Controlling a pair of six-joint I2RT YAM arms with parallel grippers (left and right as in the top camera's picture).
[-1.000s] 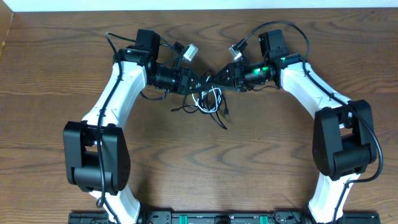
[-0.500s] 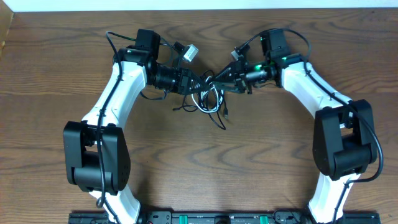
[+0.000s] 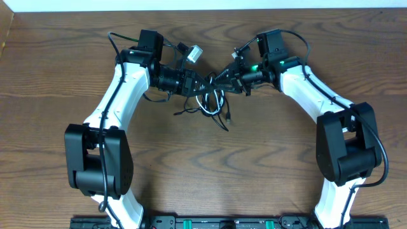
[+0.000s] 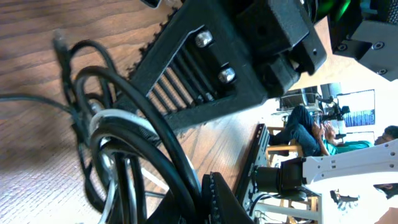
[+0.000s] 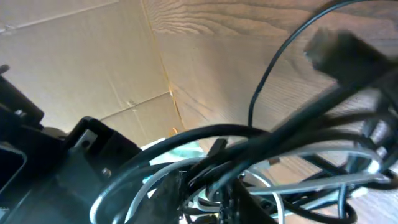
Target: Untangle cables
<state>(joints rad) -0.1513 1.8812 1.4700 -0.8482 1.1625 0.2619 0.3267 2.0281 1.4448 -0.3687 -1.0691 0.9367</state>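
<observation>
The cables (image 3: 213,102) are a tangle of black loops with one white cord, held up above the wood table between the arms. A loose black plug end (image 3: 226,119) trails toward me. My left gripper (image 3: 202,83) is at the tangle's upper left, shut on a black cable (image 4: 146,112) beside the white cord (image 4: 111,119). My right gripper (image 3: 220,78) is almost touching it from the right, and its fingers (image 5: 202,196) are closed around several black and white strands (image 5: 280,158). In the left wrist view the right gripper's body (image 4: 211,68) fills the top.
The table's far edge (image 3: 203,9) runs just behind both wrists. Thick black arm wires (image 3: 289,32) loop over each wrist. A cardboard wall (image 5: 81,68) shows in the right wrist view.
My right gripper has moved left, closing on the left gripper. The cable tangle and its loose plug end have shifted slightly left and up. The left arm has stayed put.
</observation>
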